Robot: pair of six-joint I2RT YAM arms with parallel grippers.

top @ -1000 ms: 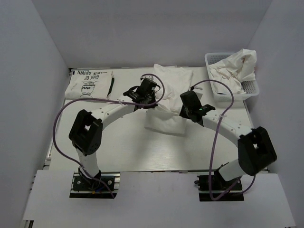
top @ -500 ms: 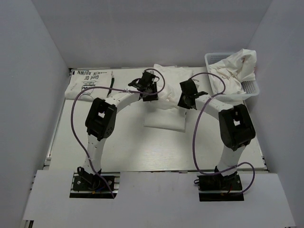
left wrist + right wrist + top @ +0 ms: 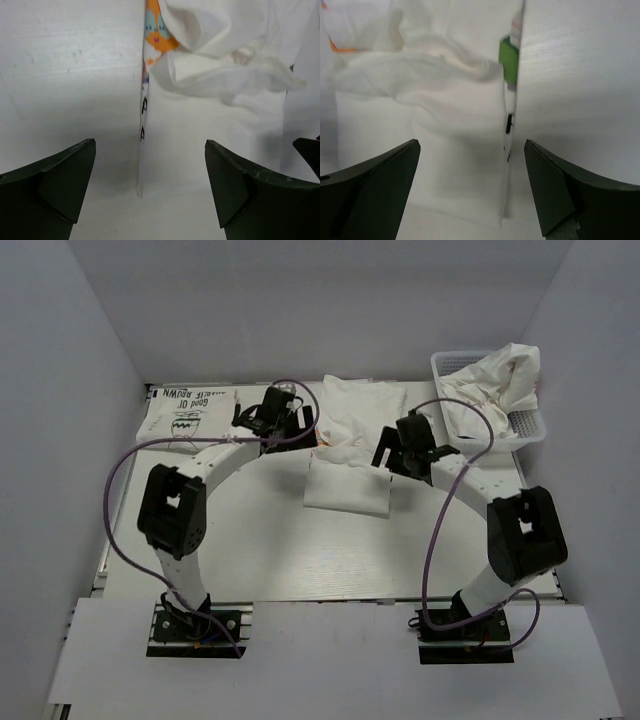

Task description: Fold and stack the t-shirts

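A white t-shirt (image 3: 349, 455) lies part-folded in the middle of the table, its upper layer bunched and rumpled. My left gripper (image 3: 297, 427) stands open at its left edge, with nothing between the fingers. In the left wrist view that gripper (image 3: 150, 145) hovers over the shirt's (image 3: 215, 125) edge, near an orange print (image 3: 157, 35). My right gripper (image 3: 392, 452) is open at the shirt's right edge. The right wrist view shows it (image 3: 471, 143) empty above the cloth (image 3: 455, 100), beside a green print (image 3: 507, 62). A folded t-shirt (image 3: 188, 416) with black lettering lies at the far left.
A white mesh basket (image 3: 532, 427) stands at the back right, with crumpled white t-shirts (image 3: 495, 383) heaped in it and spilling over its rim. The pale table (image 3: 250, 540) is walled in by white panels on three sides.
Both grippers went from shut to open and let go of the middle shirt. Its carried-over part now lies bunched on top. The left arm drew slightly outward from it.
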